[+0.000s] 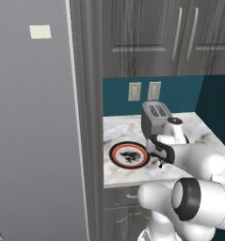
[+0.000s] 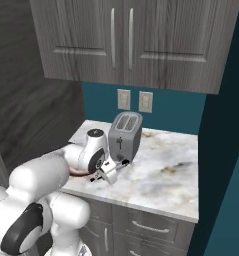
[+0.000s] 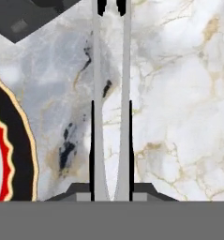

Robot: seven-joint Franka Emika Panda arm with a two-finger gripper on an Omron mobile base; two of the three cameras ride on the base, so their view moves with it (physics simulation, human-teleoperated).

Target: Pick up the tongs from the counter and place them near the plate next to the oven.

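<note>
my fingers [image 3: 92, 140] are clamped on the tongs [image 3: 112, 93], squeezing their two silver arms between my pads. i hold them just above the counter [image 3: 179, 93], right beside the plate [image 1: 129, 155], between the plate and the toaster [image 2: 125, 134]; their black tips point toward the toaster's base.

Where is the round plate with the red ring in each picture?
Left base view: the plate lies in the middle, on the counter, left of the white arm.
Right base view: a thin red sliver of the plate peeks out under the arm, at centre left.
Hand view: the plate curves in at the left edge, left of the tongs.
Shared landmark: the toaster behind the plate.
</note>
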